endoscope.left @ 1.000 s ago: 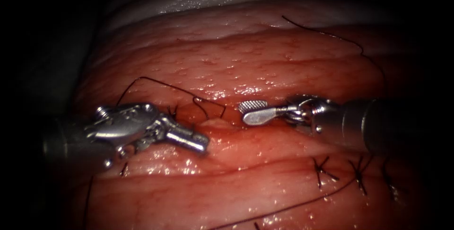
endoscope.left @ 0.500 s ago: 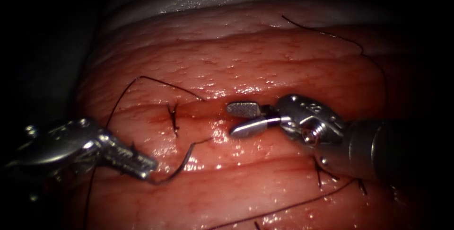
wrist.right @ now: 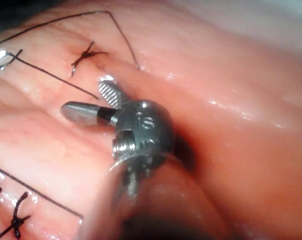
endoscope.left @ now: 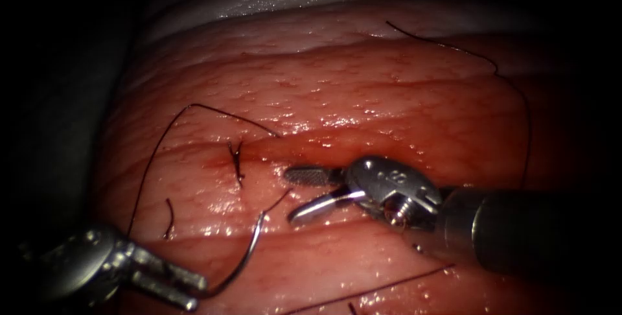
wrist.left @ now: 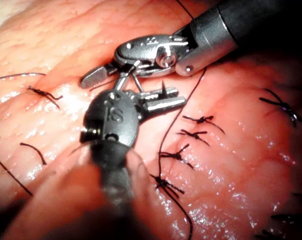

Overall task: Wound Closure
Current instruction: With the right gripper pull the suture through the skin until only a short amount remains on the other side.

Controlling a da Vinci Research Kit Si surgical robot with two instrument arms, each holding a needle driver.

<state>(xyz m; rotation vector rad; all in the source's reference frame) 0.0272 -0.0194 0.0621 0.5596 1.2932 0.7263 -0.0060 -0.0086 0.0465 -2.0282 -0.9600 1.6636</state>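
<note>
Because I work these arms from far away, I start with what is closest to me. My left arm's shiny metal tool (endoscope.left: pixel 197 292) sits low and near, at the left side of the cut, and its shaft lies almost flat. Its jaws are parted around one end of the thin curved steel needle (endoscope.left: pixel 249 250). The needle arcs up and to the right from there. All of it is out of the wet pink tissue (endoscope.left: pixel 389 94).

From the needle's other end, the thin dark thread (endoscope.left: pixel 278 199) runs a short way and goes into the tissue just beside my right arm's silver tool (endoscope.left: pixel 290 194). That tool comes in from the right and reaches across to the middle. Its two jaws are spread wide and hold nothing.

Just past it lies the long dark-red cut (endoscope.left: pixel 304 156). One small dark knotted stitch (endoscope.left: pixel 236 161) crosses the cut on the left. A short loose bit of thread (endoscope.left: pixel 170 218) lies further left. My left wrist view shows more tied stitches (wrist.left: pixel 193 134) in a row.

So I think a good part is sewn, but this new stitch is not tied yet.
</note>
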